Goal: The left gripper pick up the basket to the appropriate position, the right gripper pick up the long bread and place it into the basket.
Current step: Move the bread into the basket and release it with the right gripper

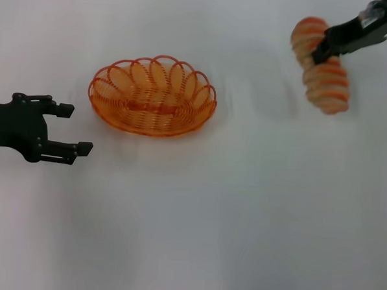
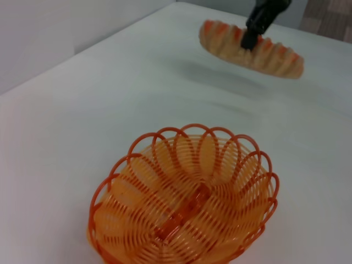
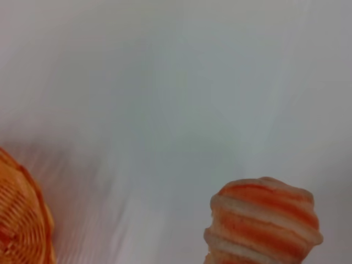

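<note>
Sitting on the white table (image 1: 196, 210), the basket (image 1: 152, 96) serves as the landmark: an oval orange wire basket with a looped rim, upright and with nothing inside it. Nearest the robot and to the left of the basket, the left gripper (image 1: 74, 129) hangs just beside its rim without touching it, its two black fingers spread wide and pointing toward the basket. Farther off, well to the right of the basket and beyond it, the right gripper (image 1: 323, 51) has its fingers clamped across the middle of the long bread (image 1: 319, 66). In the left wrist view the bread (image 2: 250, 48) is raised clear of the table, with its shadow lying below it. The striped loaf is well apart from the basket, tilted, one end nearer the robot.
</note>
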You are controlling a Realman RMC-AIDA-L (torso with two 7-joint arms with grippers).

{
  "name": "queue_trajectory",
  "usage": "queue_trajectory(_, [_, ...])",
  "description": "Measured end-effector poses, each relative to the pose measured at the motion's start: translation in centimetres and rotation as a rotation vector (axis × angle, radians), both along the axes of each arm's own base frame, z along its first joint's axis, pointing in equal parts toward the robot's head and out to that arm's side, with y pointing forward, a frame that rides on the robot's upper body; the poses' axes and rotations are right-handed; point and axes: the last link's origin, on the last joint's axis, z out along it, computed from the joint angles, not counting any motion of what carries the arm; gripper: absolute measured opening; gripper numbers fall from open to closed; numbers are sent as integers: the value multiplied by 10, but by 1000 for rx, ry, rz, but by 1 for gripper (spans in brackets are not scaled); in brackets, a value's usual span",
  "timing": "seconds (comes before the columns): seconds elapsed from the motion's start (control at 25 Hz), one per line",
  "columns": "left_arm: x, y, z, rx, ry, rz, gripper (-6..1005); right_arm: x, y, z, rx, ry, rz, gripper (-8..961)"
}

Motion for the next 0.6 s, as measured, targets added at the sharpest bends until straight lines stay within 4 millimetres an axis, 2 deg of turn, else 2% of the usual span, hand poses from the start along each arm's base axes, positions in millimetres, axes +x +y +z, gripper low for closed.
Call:
queue_trajectory(0.16, [1,-2,1,-4,-11,9,859,3,4,17,-10,-1,78,204])
queue_trajectory(0.4, [4,-6,-2,-14,-53,37,859,5,4,30,-42,-2,186,200])
queue_trajectory(0.6, [6,-10,5,1,-106,49,858,6,4,36,-60,9,272,197])
